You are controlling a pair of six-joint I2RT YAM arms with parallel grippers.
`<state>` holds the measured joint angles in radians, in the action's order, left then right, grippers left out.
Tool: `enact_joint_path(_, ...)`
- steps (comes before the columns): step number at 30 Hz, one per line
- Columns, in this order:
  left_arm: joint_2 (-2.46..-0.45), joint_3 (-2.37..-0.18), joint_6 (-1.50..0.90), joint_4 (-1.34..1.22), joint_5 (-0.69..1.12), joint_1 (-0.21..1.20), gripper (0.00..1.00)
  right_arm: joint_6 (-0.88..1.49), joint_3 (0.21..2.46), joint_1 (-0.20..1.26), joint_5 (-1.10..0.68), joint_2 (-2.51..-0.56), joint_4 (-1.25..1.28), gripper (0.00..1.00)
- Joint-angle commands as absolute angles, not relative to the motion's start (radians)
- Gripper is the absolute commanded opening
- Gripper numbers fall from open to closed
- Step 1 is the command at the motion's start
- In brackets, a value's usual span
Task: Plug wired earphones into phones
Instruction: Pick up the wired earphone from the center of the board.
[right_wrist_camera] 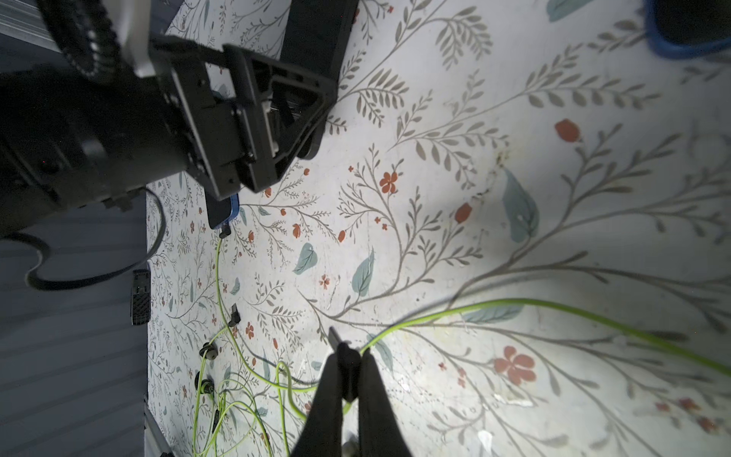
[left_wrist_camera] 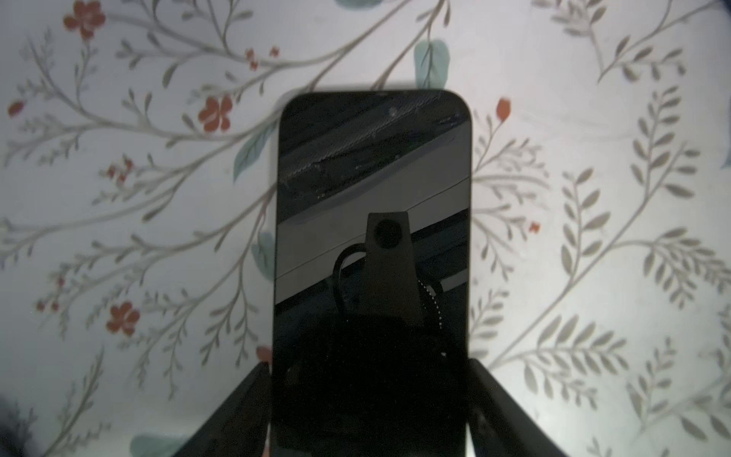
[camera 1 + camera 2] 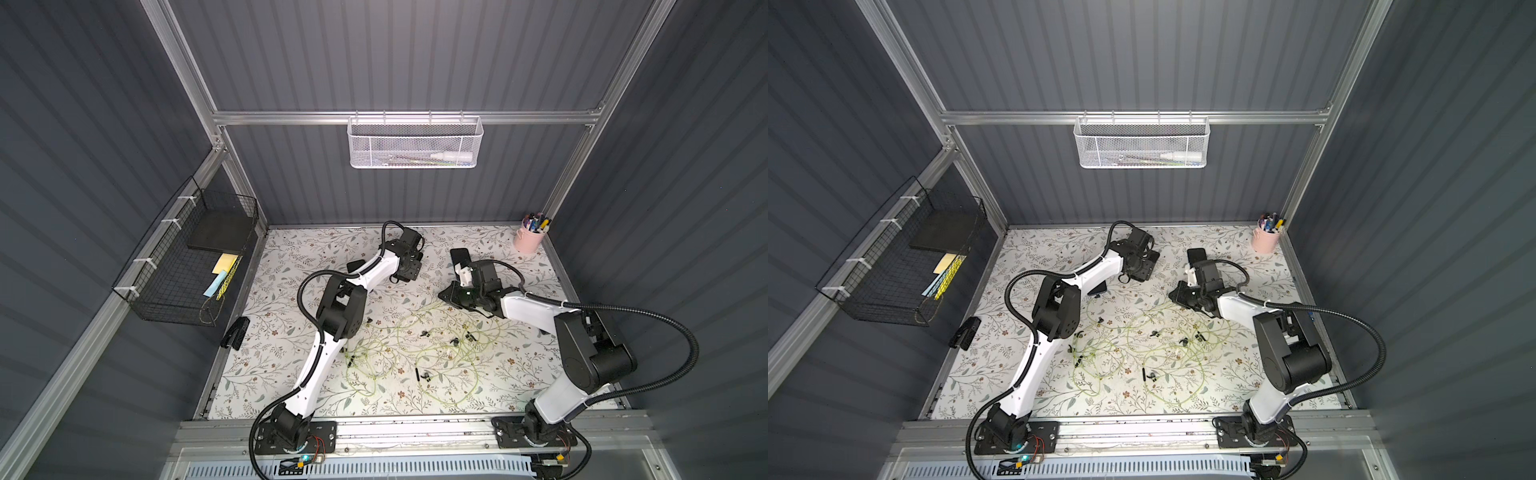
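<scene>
Fingers [image 2: 241,407] of the left pincer [image 2: 368,366] lay against both long edges of a black phone [image 2: 372,198], clasping its near end while it lay flat, screen up, on the flowered counter [image 2: 593,277]; most of the phone reached out beyond the tips. The right pincer [image 1: 350,358] was closed on a black plug [image 1: 335,336], whose tip poked out past the fingers, its yellow-green cord [image 1: 514,304] trailing away across the counter. That pincer stood clear of the clasped phone, the plug not touching it. A blue-rimmed phone [image 1: 222,209] lay partly hidden by the left arm [image 1: 59,150], with a second plug [image 1: 224,230] at its end, though whether that plug was seated was hard to tell. In both top views a third phone [image 3: 459,254] lay just beside the right wrist [image 3: 484,274], toward the back wall, and the rest of the earphones [image 3: 415,345] lay loosely tangled on the counter between the two arms.
</scene>
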<state>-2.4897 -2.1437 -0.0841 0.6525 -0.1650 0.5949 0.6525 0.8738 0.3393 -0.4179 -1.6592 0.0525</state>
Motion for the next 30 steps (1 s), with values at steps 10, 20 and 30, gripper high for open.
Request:
enact_joint_path(10, -2.331, -1.907, -0.187, 0.881, -0.187, 0.632, 0.80, 0.642, 0.851, 0.336, -0.409, -1.630, 0.003, 0.05)
enact_joint_path(20, -2.533, -2.248, -0.086, 1.089, -0.183, 0.621, 0.98, 0.627, 0.830, 0.335, -0.389, -1.588, -0.036, 0.06)
enact_joint_path(30, -2.598, -2.306, -0.041, 1.188, -0.096, 0.591, 0.92, 0.606, 0.842, 0.334, -0.373, -1.580, -0.070, 0.06)
